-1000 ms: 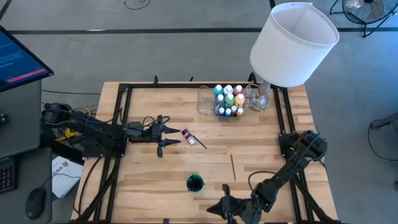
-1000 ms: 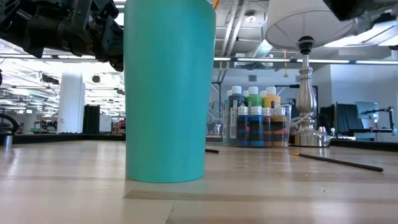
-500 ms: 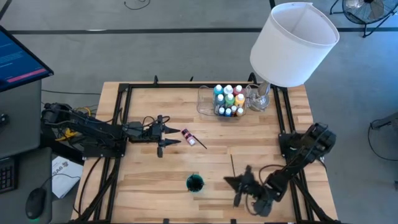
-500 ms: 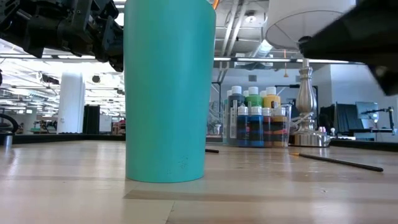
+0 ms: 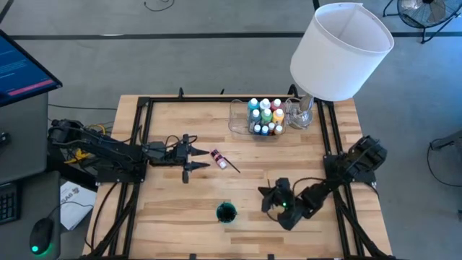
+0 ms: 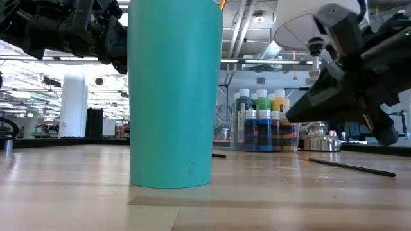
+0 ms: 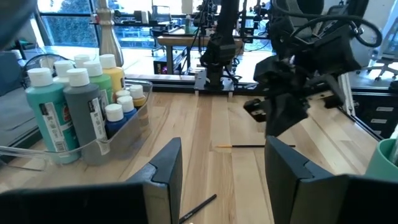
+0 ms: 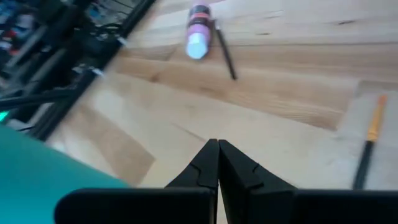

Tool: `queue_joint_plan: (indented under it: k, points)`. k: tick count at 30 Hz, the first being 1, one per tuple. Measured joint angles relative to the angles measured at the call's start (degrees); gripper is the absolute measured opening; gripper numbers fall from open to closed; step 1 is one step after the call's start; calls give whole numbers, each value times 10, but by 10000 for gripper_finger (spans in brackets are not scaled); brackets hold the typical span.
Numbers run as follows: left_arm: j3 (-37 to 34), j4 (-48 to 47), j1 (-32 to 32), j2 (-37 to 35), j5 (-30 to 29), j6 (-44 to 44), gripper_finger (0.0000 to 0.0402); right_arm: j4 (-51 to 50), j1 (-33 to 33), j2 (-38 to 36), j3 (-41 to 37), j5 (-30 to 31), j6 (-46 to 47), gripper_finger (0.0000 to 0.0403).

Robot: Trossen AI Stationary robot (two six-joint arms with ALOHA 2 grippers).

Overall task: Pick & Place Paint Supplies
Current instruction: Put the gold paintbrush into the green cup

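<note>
While the left claw [image 5: 204, 153] is hovering with its fingers apart beside the pink bottle [image 5: 216, 156] lying mid-tabletop [image 5: 166, 209] against a thin brush [image 5: 232, 166], the right claw [image 5: 266, 199], pinched together and empty, is hanging near the teal cup [image 5: 226, 212].

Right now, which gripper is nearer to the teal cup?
Right. The right gripper hovers just beside the teal cup; the left gripper is farther up the table, by the pink bottle.

It was a robotics lab: more arm rigs on benches [image 7: 205, 46], monitors [image 6: 356, 122], and open ceiling ducts [image 6: 244, 25] stood behind.
</note>
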Motion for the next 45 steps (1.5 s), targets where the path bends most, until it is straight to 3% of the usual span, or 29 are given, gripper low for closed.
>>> queue_joint_plan:
  k: [5, 8, 11, 19, 23, 26, 32, 39, 45]
  points:
    - [0, 0, -1, 0, 0, 1, 121, -218, -22, 0, 57, -25, 112, 0]
    - [0, -1, -1, 0, 0, 1, 121, -403, -28, 0, 106, -67, 219, 0]
    - [0, -1, -1, 0, 0, 2, 121, -508, -30, 0, 146, -112, 264, 0]
    - [0, -2, 0, 0, 0, 1, 121, -521, -52, 0, 190, -113, 218, 0]
    - [0, -5, 0, 0, 0, 0, 121, -485, -57, 41, 193, -105, 229, 0]
    - [0, -9, 0, 0, 0, 0, 121, -530, -56, 91, 233, -105, 268, 0]
    - [0, -11, 0, 0, 0, 5, 121, -755, -48, 158, 339, -166, 349, 0]
    - [0, -8, 1, 0, 0, 17, 121, -767, -53, 170, 378, -178, 297, 2]
    - [0, -9, 1, 0, 0, 14, 121, -770, -53, 170, 375, -142, 339, 34]
